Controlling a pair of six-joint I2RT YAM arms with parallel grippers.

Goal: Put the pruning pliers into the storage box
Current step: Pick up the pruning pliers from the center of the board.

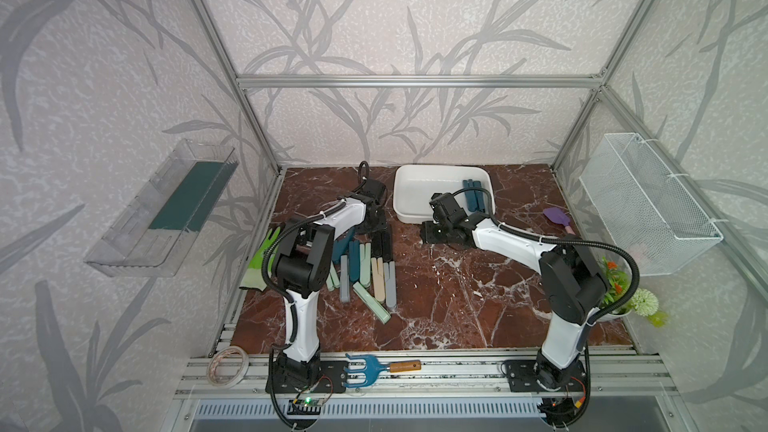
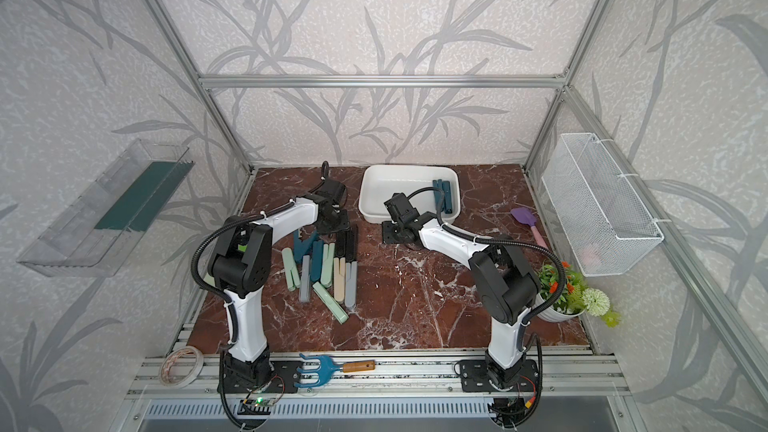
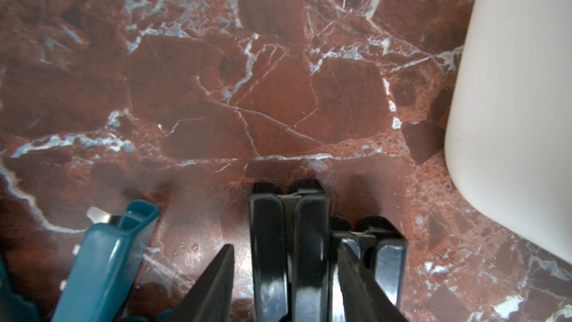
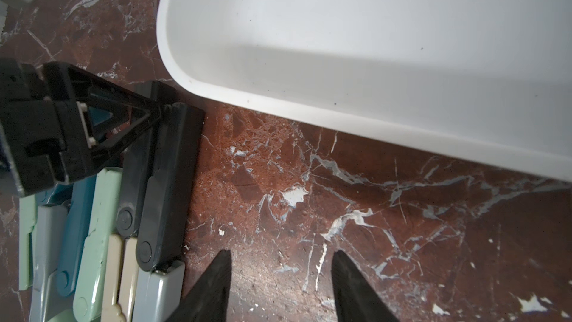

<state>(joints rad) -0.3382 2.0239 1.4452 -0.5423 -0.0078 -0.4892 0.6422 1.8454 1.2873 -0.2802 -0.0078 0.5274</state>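
Red marble (image 1: 457, 292) bears slim folded pliers (image 1: 365, 268), black, teal, mint, beige, grey, heaped beside the box (image 1: 415, 184); two teal inside. Left gripper (image 3: 284, 244) straddles a black one, grip unclear; right gripper (image 4: 280, 252) gapes empty.

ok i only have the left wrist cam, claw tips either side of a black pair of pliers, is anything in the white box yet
observer: Yes, dark teal pruning pliers already lie inside the storage box, at its end toward the robot's right.
operator: where's the right claw
observer: The right claw is open and empty, above the marble tabletop between the box and your black pair.
operator: what else is left to pick
observer: A mint green pair, a beige pair and a grey pair lie nearer the robot than the black pair.
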